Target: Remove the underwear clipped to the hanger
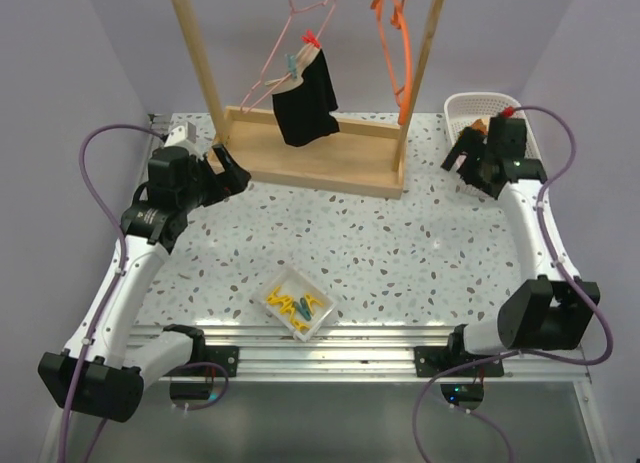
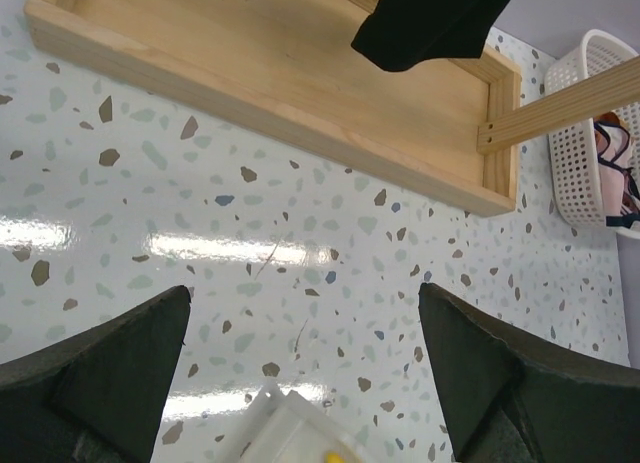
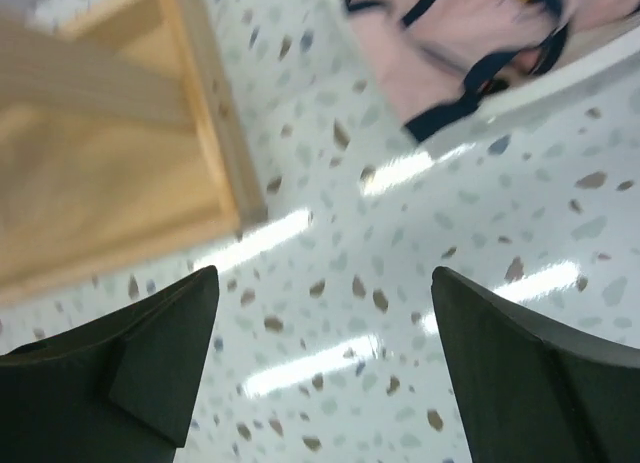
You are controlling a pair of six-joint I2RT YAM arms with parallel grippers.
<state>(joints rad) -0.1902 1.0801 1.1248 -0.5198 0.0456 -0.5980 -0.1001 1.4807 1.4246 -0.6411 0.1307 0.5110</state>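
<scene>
Black underwear, light and limp, hangs pegged to the pink hanger; grasp just below the clips. Left gripper and right gripper both gape wide, holding nothing.

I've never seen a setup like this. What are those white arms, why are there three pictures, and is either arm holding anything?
You see two robot arms bolted to the near edge of a speckled table. One picture comes from a camera above and behind them. The other two come from cameras on the wrists, so the dark shapes at the bottom of those are each hand's own fingers.

The left hand and the right hand are both open and hold nothing.

On the table stands a wooden rack with a pink hanger and an orange hanger. Black underwear is clipped to the pink one. A white basket at the right holds pink underwear with dark trim. Near the arms sits a clear box of coloured clips.
</scene>
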